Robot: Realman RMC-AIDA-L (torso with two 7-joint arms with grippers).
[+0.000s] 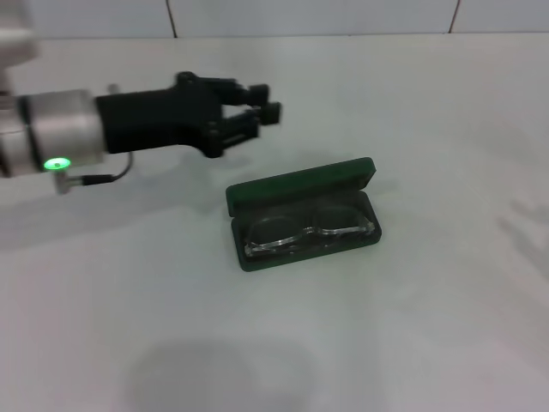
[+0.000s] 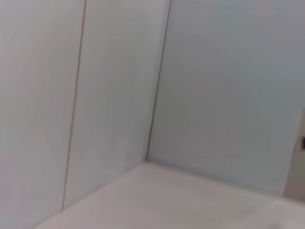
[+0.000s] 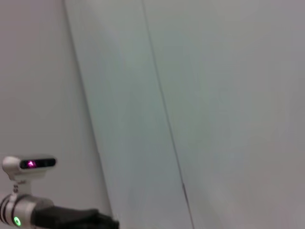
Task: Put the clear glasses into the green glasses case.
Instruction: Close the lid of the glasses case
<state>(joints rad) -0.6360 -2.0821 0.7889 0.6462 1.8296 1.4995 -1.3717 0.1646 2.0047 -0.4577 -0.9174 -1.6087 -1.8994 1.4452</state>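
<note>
The dark green rectangular hard glasses case (image 1: 302, 215) lay open on the white table (image 1: 429, 326), the clear plastic glasses (image 1: 307, 227) inside it. The black left gripper (image 1: 268, 101) hovered beyond the case, fingers narrowly parted, holding nothing.

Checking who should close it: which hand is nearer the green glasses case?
Left. The left hand hovers behind and left of the green glasses case; the right hand is out of view.

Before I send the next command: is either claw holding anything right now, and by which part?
Nothing is held. The left claw hovers empty above the table, apart from the green glasses case, where the clear glasses lie.
</note>
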